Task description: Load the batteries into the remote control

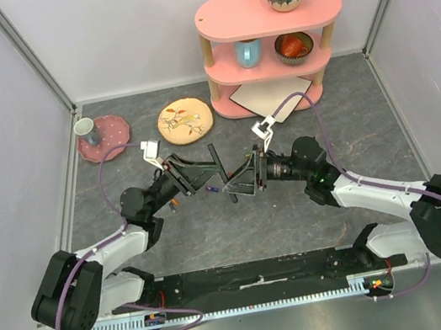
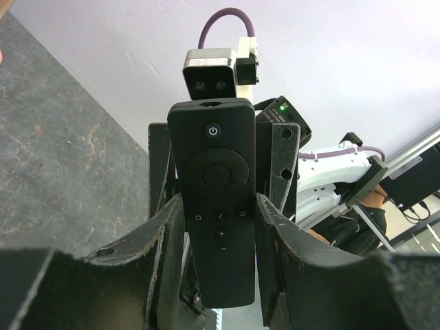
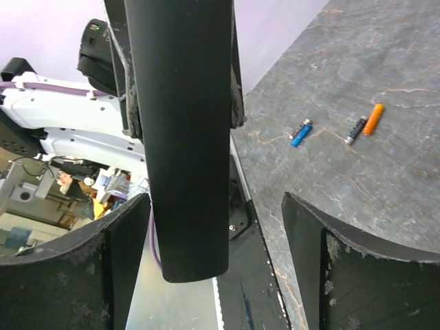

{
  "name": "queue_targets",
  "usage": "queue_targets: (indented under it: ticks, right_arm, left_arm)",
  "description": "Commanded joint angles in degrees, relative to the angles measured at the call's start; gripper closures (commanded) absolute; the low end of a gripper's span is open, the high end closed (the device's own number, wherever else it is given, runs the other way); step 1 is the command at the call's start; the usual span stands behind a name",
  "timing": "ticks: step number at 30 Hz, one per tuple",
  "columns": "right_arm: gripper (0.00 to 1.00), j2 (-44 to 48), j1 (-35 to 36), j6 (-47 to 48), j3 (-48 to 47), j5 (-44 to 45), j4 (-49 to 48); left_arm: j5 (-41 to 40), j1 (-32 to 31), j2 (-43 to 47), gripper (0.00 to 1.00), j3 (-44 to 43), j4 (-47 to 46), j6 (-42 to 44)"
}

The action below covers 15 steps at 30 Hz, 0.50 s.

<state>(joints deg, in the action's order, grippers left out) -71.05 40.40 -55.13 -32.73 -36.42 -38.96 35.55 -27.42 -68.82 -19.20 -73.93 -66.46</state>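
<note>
Close to the lens in the left wrist view, the left pincer (image 2: 220,210) is clamped on the remote (image 2: 213,172). Its two fingers (image 2: 170,227) press the long edges just below the round pad, and the button face is turned toward that camera. The remote is held clear of the surface (image 3: 357,62), upright between the two arms.

From the other side, the right pincer (image 3: 213,203) stands wide apart around the lower end of the remote (image 3: 182,103). One finger sits just beside an edge and the other is well apart from it, so it grips nothing. The back it faces looks plain and smooth, with no open bay showing, so the cover is probably on and has to come off before any cell goes in.

Three batteries lie on the surface off to one side: a blue battery (image 3: 301,132), a dark battery (image 3: 355,130) and an orange battery (image 3: 373,119), the last two just beside each other.

The remote looks light and stiff, with slick plastic that could slide or twist under a sideways push. The narrow edges are the sound place to hold it, leaving the back free. The batteries look small, hard and round and are likely to roll, so each is best pinched across the middle of its barrel. The touching pair needs extra care.
</note>
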Motion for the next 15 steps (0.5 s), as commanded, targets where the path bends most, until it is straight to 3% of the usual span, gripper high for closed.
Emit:
queue_targets:
  ticks: [1,8,12,15]
  right_arm:
    - [0.17,-1.1,0.5,-4.2,-0.6,-2.8,-9.4]
    - [0.25,-1.5,0.6,-5.8,0.3,-4.1,-12.8]
    - [0.36,-2.0,0.9,-5.7,0.5,-4.8,-13.1]
    - [0.36,-2.0,0.9,-5.4,0.8,-5.1,-12.7]
  left_arm:
    - [0.2,-0.4,0.4,0.98,-2.2,-12.8,-0.8]
    - [-0.3,-0.5,0.8,0.98,-2.0,-13.0,-0.8]
    - [-0.5,-0.5,0.7,0.98,-2.3,-13.2,-1.0]
    - [-0.7,-0.5,0.6,0.98,-2.6,-13.3,-1.2]
